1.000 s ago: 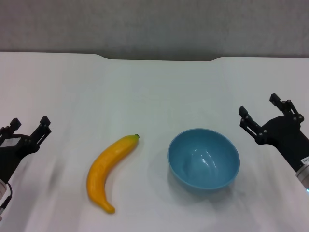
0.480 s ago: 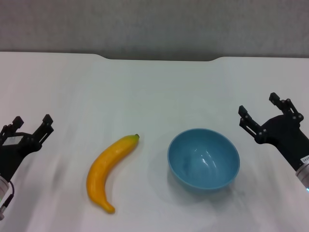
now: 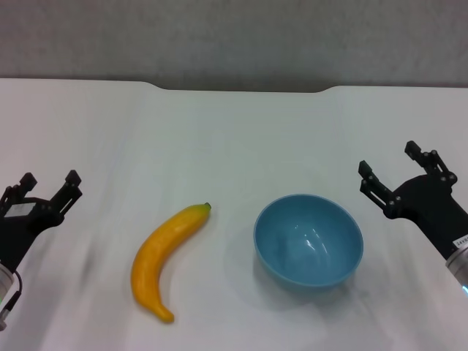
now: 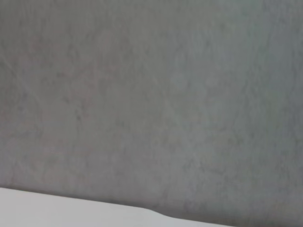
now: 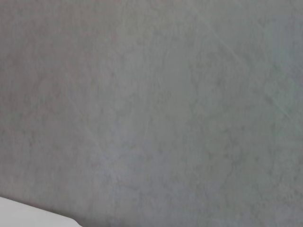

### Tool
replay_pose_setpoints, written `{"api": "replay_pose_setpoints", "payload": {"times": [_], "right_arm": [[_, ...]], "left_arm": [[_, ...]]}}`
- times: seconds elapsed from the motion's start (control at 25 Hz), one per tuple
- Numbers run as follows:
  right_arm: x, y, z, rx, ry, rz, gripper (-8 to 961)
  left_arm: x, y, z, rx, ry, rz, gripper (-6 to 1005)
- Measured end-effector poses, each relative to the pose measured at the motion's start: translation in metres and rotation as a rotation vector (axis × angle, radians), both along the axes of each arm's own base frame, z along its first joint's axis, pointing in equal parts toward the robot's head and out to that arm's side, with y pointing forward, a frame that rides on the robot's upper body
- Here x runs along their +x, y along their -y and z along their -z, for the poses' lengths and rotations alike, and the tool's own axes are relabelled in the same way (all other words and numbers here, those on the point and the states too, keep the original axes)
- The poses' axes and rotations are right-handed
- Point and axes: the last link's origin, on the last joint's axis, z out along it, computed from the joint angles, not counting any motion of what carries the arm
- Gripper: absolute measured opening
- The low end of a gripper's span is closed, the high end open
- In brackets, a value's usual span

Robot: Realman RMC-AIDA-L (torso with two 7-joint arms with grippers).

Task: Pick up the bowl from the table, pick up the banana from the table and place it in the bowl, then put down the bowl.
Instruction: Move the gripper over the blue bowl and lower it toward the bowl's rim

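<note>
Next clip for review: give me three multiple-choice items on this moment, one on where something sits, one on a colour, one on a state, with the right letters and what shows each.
1. Where does the banana lie relative to the bowl?
A. inside it
B. on the table, on the robot's left of it
C. behind it, at the far edge

2. What colour is the bowl?
A. light blue
B. red
C. black

3. What state are the two claws in?
A. both shut on the banana
B. one holds the bowl aloft
C. both open and holding nothing

Key: 1 B, since the head view shows the banana flat on the white top, apart from the bowl on its left. 2 A, as its glossy inside and rim are light blue. 3 C, because the left claw and the right claw each show spread fingers at the table's sides, clear of both things.
</note>
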Motion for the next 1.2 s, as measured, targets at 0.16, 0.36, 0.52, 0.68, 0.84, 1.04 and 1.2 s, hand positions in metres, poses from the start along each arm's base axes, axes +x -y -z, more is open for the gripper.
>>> {"api": "replay_pose_setpoints", "payload": {"times": [0.16, 0.36, 0.52, 0.68, 0.84, 1.04, 1.2], "right_arm": [[-0.001, -0.003, -0.001, 0.003, -0.003, 0.004, 878], [-0.007, -0.009, 0.0, -0.012, -0.027, 0.021, 878], [-0.014, -0.017, -0.005, -0.047, -0.049, 0.08, 878], [-0.021, -0.025, -0.007, -0.12, -0.003, 0.156, 879], [-0.034, -0.031, -0.009, -0.21, 0.059, 0.251, 879], [-0.06, -0.034, -0.01, -0.363, 0.137, 0.32, 879], [-0.071, -0.033, -0.016, -0.407, 0.139, 0.315, 879]], "left_arm": [[-0.001, 0.003, 0.001, -0.014, -0.008, 0.006, 881], [0.01, 0.001, -0.003, -0.044, 0.035, 0.054, 879], [0.019, -0.007, -0.007, -0.094, 0.031, 0.06, 878], [0.027, -0.014, -0.009, -0.148, -0.019, 0.008, 876], [0.039, -0.016, -0.014, -0.174, -0.071, -0.065, 875], [0.062, -0.013, -0.017, -0.182, -0.155, -0.171, 873], [0.074, -0.012, -0.023, -0.164, -0.176, -0.219, 872]]}}
